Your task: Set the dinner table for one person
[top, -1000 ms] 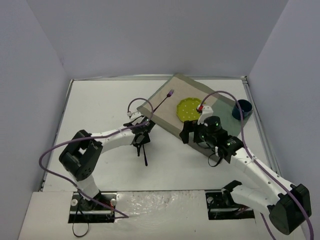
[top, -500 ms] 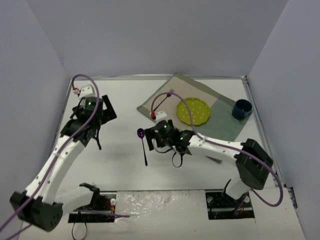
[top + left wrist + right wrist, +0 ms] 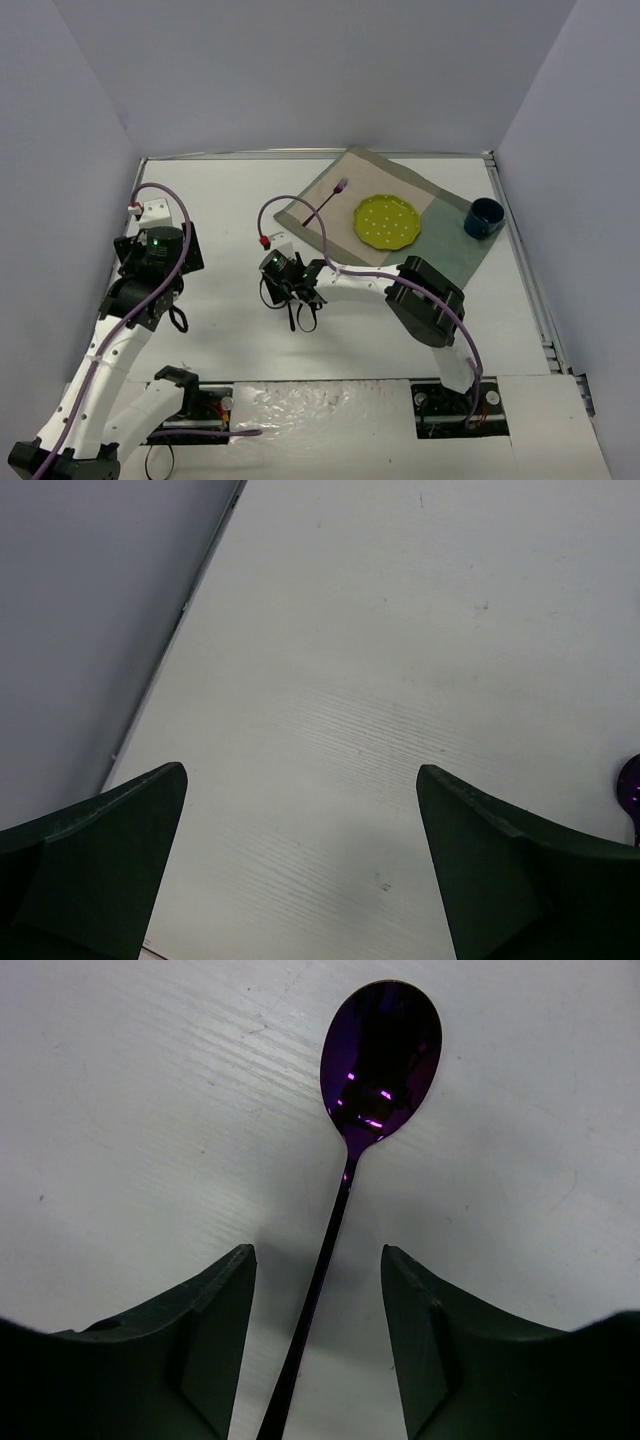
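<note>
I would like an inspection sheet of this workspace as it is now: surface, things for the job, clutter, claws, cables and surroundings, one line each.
Surface: white dinner table, no spill seen.
Job's things: placemat lies askew at the far right. The plate and fork lie on it. The cup stands at its right corner; whether they touch I cannot tell. The spoon lies on the bare table, off the placemat.
Clutter: nothing seen.
Claws: left claw is open over bare table and holds nothing. Right claw is open, one finger on each side of the spoon's handle.
Cables: left cable loops above its arm. Right cable arches across the placemat's left corner in the top view.
Surroundings: plain grey walls on three sides.
</note>
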Robot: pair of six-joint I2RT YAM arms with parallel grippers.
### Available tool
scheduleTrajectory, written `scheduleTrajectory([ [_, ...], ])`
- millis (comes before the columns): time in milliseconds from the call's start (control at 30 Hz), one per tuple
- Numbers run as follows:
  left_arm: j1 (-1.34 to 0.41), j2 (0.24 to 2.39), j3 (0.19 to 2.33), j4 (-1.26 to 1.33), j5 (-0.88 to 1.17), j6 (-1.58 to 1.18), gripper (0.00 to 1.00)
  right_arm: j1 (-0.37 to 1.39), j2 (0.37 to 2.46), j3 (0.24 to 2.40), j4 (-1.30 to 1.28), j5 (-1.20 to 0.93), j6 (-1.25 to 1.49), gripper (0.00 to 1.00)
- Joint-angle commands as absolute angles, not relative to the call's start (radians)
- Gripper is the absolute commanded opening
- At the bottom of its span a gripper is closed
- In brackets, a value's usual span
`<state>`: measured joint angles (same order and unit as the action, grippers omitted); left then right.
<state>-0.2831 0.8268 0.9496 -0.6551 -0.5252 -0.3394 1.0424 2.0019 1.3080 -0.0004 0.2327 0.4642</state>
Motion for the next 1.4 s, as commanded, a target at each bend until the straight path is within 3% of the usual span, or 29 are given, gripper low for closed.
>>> scheduleTrajectory([
  [0,-0.273,0.830,0.966,-0.606,-0.555,-0.308,0.97,1.046,2.029,1.378,-0.045,0.293,0.491,0.47],
  [267,-0.267,0.828,0.963,-0.604,-0.560,-0.310,0.97,1.040,2.102,1.410,-0.069,0.296,0.495,0.29],
  [367,-0.265,0.820,0.962,-0.604,-0.566,-0.310,0.97,1.026,2.118,1.398,-0.077,0.276,0.501,0.08],
  [467,-0.265,0.816,0.960,-0.604,-0.574,-0.311,0.97,1.007,2.095,1.373,-0.078,0.281,0.509,0.00],
  [667,-0.265,0.811,0.959,-0.604,-0.566,-0.311,0.97,0.931,1.879,1.257,-0.084,0.335,0.524,0.00],
  [933,-0.264,0.811,0.964,-0.611,-0.552,-0.318,0.97,0.629,1.547,1.036,-0.144,0.485,0.614,0.00],
  [1100,-0.264,0.803,0.962,-0.614,-0.544,-0.321,0.97,0.444,1.468,0.950,-0.152,0.495,0.648,0.00],
  [1367,-0.264,0.799,0.960,-0.612,-0.535,-0.319,0.97,0.234,1.512,0.934,-0.149,0.502,0.747,0.00],
])
